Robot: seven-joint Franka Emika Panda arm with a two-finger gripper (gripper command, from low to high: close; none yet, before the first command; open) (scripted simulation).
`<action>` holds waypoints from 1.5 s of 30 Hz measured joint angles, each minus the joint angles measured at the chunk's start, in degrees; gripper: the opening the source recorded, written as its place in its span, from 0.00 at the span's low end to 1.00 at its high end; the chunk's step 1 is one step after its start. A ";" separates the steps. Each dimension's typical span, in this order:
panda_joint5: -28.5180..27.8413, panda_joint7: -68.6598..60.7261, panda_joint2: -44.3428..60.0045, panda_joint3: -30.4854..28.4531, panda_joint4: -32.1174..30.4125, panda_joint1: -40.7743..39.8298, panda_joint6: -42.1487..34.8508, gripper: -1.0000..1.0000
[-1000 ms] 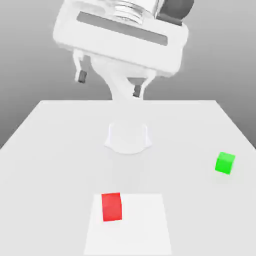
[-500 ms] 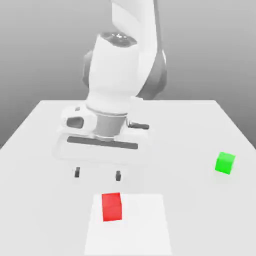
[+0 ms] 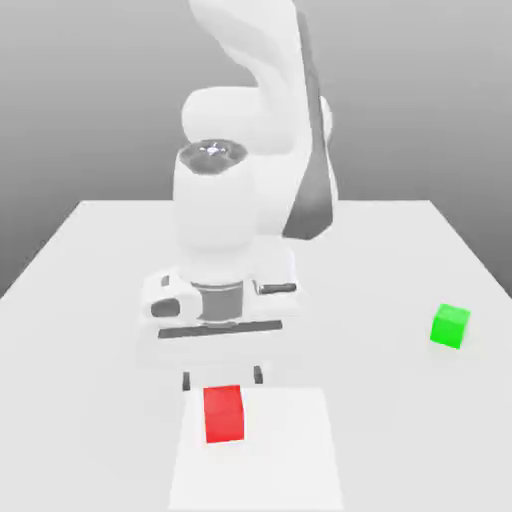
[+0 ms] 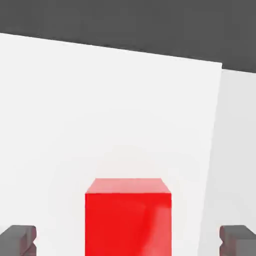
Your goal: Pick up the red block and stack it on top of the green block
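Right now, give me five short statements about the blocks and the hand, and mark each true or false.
1. The hand is open. True.
2. The red block is clamped between the fingertips. False: in the hand view each fingertip stands clear of the block's sides.
3. The green block sits toward the exterior view's right. True.
4. The red block is stacked on the green block. False: they lie apart on the table.
5. The hand hangs over the green block. False: it is at the red block.
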 joint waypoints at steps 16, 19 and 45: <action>-3.74 2.44 10.93 -3.19 0.42 2.24 9.08 0.00; -3.99 2.62 11.20 -3.33 0.41 2.32 9.28 0.00; 0.90 -11.19 -3.36 9.63 -2.12 -8.75 -4.59 0.00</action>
